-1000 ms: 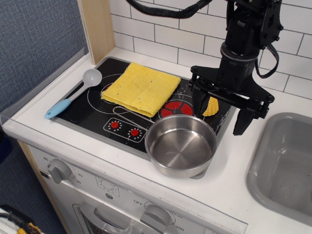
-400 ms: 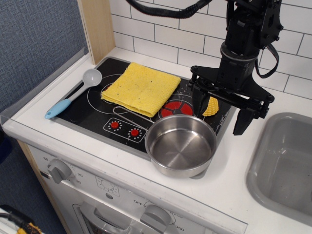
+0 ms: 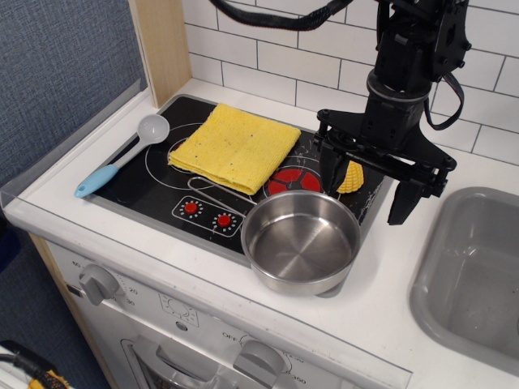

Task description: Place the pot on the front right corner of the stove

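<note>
The shiny steel pot (image 3: 300, 241) stands upright and empty on the front right corner of the black stove (image 3: 162, 188), its rim reaching over the stove's front right edge. Its thin wire handle lies toward the two red dials. My black gripper (image 3: 367, 193) hangs open just behind and above the pot, its two fingers spread wide, holding nothing. One finger (image 3: 330, 172) is near the red burner, the other (image 3: 403, 202) is over the white counter at the right.
A yellow cloth (image 3: 235, 147) lies on the back of the stove. A blue-handled spoon (image 3: 122, 155) lies on its left part. A yellow corn piece (image 3: 351, 177) sits behind the gripper. The grey sink (image 3: 474, 275) is at the right.
</note>
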{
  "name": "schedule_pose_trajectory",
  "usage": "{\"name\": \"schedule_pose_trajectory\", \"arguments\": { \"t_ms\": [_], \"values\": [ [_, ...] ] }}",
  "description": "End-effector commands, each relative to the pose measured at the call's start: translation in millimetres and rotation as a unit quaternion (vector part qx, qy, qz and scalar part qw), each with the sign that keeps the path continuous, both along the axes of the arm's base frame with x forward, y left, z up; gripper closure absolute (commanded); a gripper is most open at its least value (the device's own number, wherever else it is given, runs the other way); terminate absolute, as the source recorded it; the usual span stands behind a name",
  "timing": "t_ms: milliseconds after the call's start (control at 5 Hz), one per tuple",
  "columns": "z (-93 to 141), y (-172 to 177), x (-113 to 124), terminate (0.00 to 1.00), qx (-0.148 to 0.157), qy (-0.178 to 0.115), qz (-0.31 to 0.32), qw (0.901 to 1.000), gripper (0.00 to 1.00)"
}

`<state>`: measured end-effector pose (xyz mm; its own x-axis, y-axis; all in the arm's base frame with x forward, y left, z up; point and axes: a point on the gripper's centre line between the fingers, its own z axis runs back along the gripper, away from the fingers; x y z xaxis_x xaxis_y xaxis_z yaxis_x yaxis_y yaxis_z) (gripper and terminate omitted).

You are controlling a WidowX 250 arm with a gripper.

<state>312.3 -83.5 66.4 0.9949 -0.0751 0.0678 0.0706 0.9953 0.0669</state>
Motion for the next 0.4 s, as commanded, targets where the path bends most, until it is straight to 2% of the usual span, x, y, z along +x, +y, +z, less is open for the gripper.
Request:
{"name": "schedule_pose_trajectory", "arguments": {
  "t_ms": [0,200],
  "values": [
    [19.1,0.9,4.5,0.0,-0.006,-0.023,0.004,0.9997,0.0],
    [19.1,0.9,4.5,1.0,-0.006,-0.023,0.004,0.9997,0.0]
  ]
}}
